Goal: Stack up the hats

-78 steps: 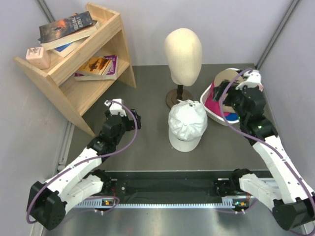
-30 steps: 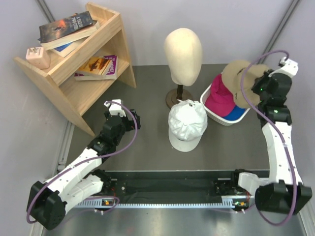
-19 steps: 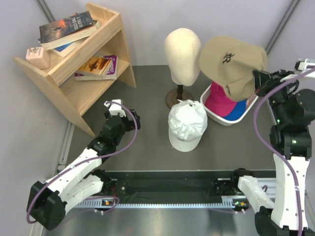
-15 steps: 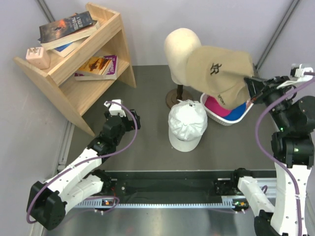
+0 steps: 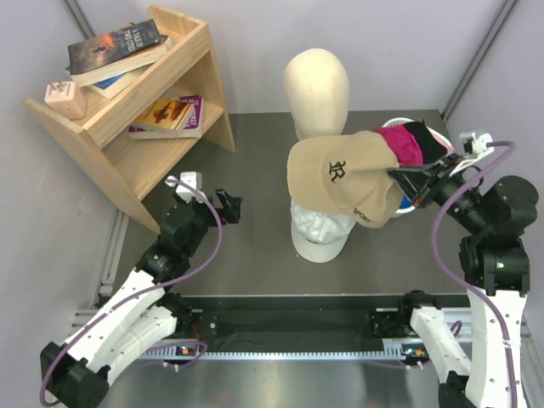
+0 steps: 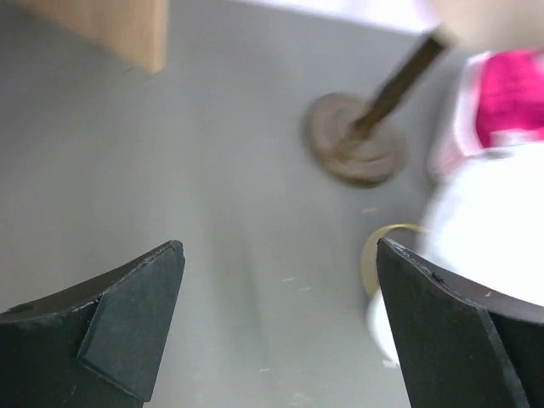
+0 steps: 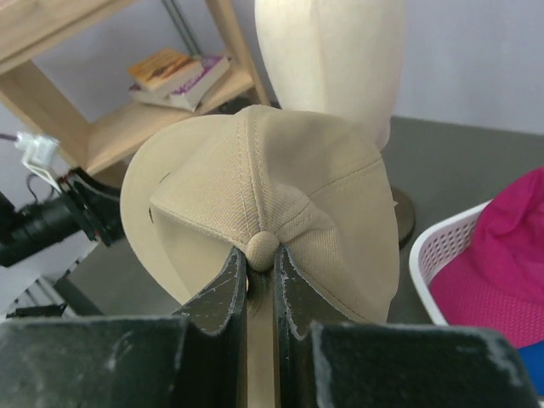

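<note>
My right gripper (image 5: 398,175) (image 7: 261,255) is shut on the tan hat (image 5: 340,177) (image 7: 255,191), pinching the crown at its top button. The tan hat hangs in the air over the white hat (image 5: 319,234), which lies on the table and is mostly hidden beneath it. A magenta hat (image 5: 399,143) (image 7: 506,255) and a bit of a blue one (image 5: 405,204) sit in the white basket (image 7: 433,251). My left gripper (image 5: 228,206) (image 6: 280,280) is open and empty, over bare table left of the white hat (image 6: 484,229).
The cream mannequin head (image 5: 316,89) stands on its stand (image 6: 361,144) right behind the hats. A wooden shelf (image 5: 140,110) with books fills the back left. Grey walls close in on both sides.
My right arm has carried the tan hat up from the basket to above the white hat. My left arm has shifted slightly.
</note>
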Robot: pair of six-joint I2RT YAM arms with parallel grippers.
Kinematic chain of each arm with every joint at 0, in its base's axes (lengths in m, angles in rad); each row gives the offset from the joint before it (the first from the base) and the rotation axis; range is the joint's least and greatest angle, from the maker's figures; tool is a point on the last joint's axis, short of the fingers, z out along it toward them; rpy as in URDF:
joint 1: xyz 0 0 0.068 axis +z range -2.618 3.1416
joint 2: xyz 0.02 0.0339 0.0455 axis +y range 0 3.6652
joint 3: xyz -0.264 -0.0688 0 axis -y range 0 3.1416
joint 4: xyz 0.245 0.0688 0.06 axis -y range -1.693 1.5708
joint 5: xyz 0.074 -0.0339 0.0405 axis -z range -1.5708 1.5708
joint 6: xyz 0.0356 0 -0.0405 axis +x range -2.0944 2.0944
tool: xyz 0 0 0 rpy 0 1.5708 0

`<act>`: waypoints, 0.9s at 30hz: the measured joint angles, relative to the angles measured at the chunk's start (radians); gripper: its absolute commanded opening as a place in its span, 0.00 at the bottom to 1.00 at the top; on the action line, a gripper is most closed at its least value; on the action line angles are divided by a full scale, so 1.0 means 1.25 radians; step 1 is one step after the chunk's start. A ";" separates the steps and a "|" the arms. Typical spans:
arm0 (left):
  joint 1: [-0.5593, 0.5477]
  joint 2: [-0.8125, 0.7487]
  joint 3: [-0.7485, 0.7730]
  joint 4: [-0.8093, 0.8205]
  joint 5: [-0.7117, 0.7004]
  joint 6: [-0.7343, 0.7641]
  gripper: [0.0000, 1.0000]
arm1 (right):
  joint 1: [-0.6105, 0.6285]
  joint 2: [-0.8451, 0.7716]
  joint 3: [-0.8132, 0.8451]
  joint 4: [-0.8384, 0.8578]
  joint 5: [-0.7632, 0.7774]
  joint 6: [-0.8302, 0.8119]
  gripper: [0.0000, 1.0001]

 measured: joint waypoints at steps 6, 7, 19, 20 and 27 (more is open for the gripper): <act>0.000 -0.049 0.063 0.001 0.150 -0.038 0.98 | 0.061 0.018 -0.072 0.005 0.002 0.007 0.00; 0.000 -0.049 0.071 0.006 0.182 -0.049 0.98 | 0.087 0.023 -0.078 0.007 0.009 0.008 0.00; 0.002 0.055 0.087 0.111 0.429 -0.208 0.94 | 0.325 0.094 -0.083 0.046 0.191 0.006 0.00; 0.002 0.054 0.087 0.114 0.433 -0.217 0.94 | 0.334 0.098 -0.083 0.048 0.207 0.006 0.00; 0.001 -0.031 0.079 0.073 0.365 -0.229 0.96 | 0.359 0.109 -0.083 0.059 0.267 0.005 0.00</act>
